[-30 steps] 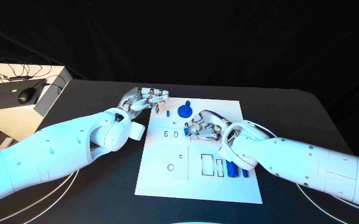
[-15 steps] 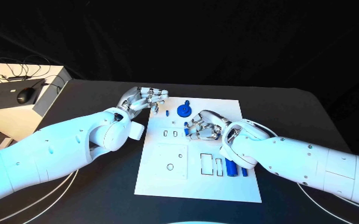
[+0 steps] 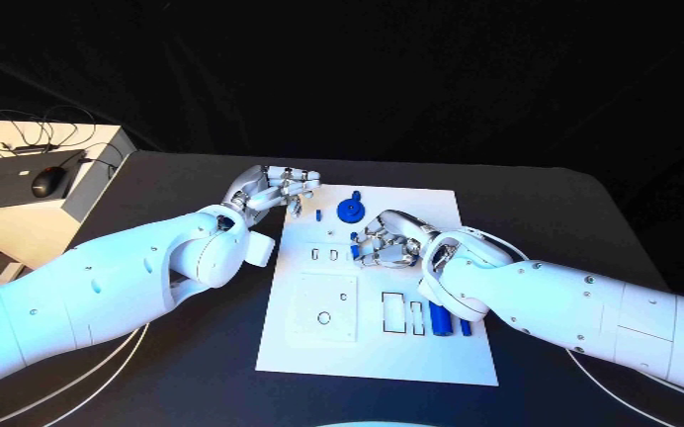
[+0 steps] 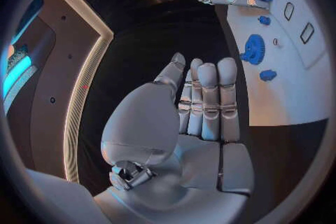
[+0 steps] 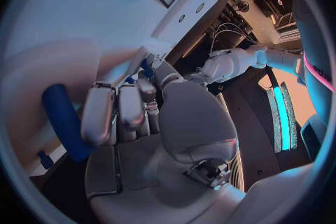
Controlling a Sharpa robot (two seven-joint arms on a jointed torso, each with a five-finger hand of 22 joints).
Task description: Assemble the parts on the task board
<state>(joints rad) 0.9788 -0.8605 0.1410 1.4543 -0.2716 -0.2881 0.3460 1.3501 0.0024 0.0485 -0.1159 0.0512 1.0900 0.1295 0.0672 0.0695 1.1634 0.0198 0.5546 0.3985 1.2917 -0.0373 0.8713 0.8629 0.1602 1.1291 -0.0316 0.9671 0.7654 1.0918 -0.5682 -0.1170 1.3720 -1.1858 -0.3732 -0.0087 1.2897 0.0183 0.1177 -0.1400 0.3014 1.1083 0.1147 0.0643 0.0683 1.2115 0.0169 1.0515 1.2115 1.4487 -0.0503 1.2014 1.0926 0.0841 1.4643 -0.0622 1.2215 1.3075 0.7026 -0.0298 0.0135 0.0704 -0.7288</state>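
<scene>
The right robot hand (image 3: 387, 239) hovers curled over the task board (image 3: 374, 348), its grasp hidden. At ten o'clock, the left robot hand (image 3: 275, 190) holds nothing, fingers straight.

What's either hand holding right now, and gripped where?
Left hand: nothing, fingers straight together beside the task board. Right hand: fingertips on a small blue part, but whether it's gripped cannot be told.

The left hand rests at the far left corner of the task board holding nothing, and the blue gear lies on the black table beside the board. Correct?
Not quite. The blue gear lies on the white task board itself, not on the black table; the head view shows it. The rest holds: the left hand sits at the board's far left corner, holding nothing.
</scene>
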